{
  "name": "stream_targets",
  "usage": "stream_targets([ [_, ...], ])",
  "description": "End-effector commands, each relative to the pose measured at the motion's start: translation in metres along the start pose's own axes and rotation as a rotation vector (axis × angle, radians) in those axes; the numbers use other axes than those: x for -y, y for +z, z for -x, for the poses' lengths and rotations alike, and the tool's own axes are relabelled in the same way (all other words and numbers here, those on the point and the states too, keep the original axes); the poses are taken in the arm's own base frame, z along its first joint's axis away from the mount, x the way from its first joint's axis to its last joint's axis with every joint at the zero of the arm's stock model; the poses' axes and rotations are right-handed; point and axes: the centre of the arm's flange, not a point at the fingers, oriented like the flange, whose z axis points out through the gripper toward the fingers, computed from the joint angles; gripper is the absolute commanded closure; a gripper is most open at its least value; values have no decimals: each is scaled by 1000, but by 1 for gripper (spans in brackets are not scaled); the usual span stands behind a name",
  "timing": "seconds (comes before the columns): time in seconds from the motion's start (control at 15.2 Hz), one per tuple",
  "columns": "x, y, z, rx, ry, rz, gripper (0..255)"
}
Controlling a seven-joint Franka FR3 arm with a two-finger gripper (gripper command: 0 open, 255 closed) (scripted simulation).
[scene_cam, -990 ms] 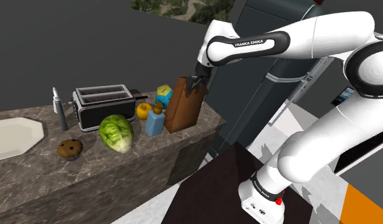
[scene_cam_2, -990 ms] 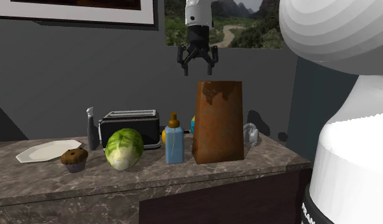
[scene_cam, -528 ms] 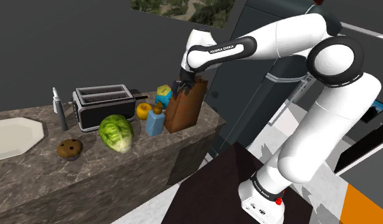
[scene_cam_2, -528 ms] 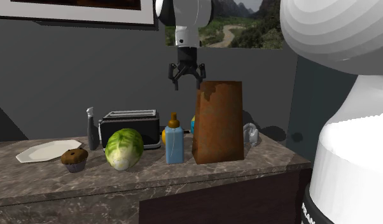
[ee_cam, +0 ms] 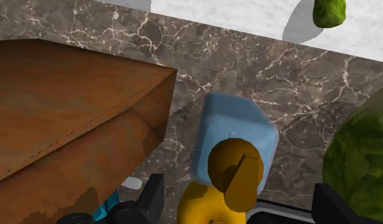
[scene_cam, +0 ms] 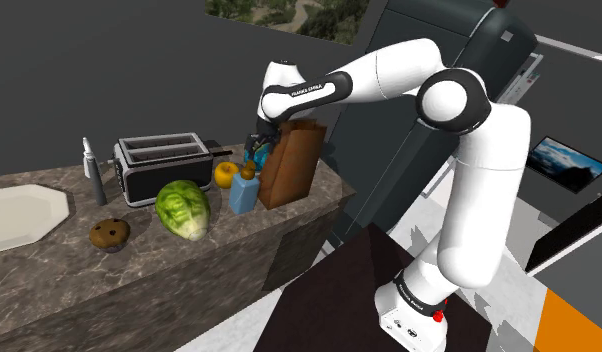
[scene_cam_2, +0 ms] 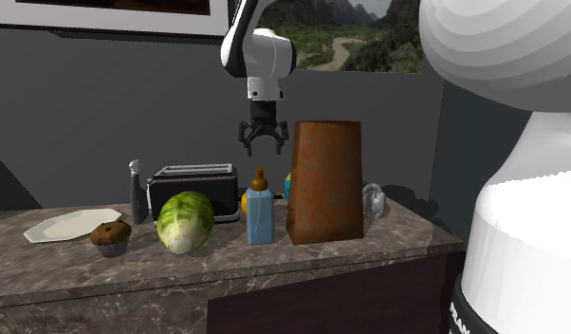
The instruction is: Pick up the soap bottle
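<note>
- Plate (scene_cam_2: 70, 225) lies at the left end of the bench (scene_cam_2: 369, 243) in the second exterior view.
- Muffin (scene_cam_2: 111, 236) sits at the plate's 4 o'clock, and a spray bottle (scene_cam_2: 138, 193) stands at the muffin's 1 o'clock.
- Toaster (scene_cam_2: 193, 187) stands at the back, with the lettuce (scene_cam_2: 185, 221) in front of it at its 6 o'clock.
- Soap bottle (scene_cam_2: 259, 213), pale blue with a brown top, stands upright on the bench. The lettuce is at its 9 o'clock.
- Gripper (scene_cam_2: 263, 149) hangs at the bottle's 12 o'clock, pointing down and apart from it. It is spread wide and holds nothing.
- In the wrist view the bottle's top (ee_cam: 235, 172) lies between the fingers (ee_cam: 153, 196), and neither touches it. A yellow fruit (ee_cam: 201, 205) sits just beside the bottle.
- Brown box (scene_cam_2: 324, 180) stands at the bottle's 3 o'clock, just beside it.
</note>
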Motion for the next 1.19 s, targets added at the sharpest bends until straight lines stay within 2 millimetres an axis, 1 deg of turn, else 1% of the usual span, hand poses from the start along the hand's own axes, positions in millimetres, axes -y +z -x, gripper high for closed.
stream_targets([
  [0.0, 7, 20, -16, 4, -5, -3, 0],
  [0.07, 9, 25, -21, 5, -6, -4, 0],
  [0.53, 9, 62, -20, 5, -6, -4, 0],
  [0.66, 9, 65, -20, 5, -6, -4, 0],
  [0.73, 8, 65, -20, 5, -6, -4, 255],
  [1.12, 8, 66, -19, 5, -6, -4, 255],
])
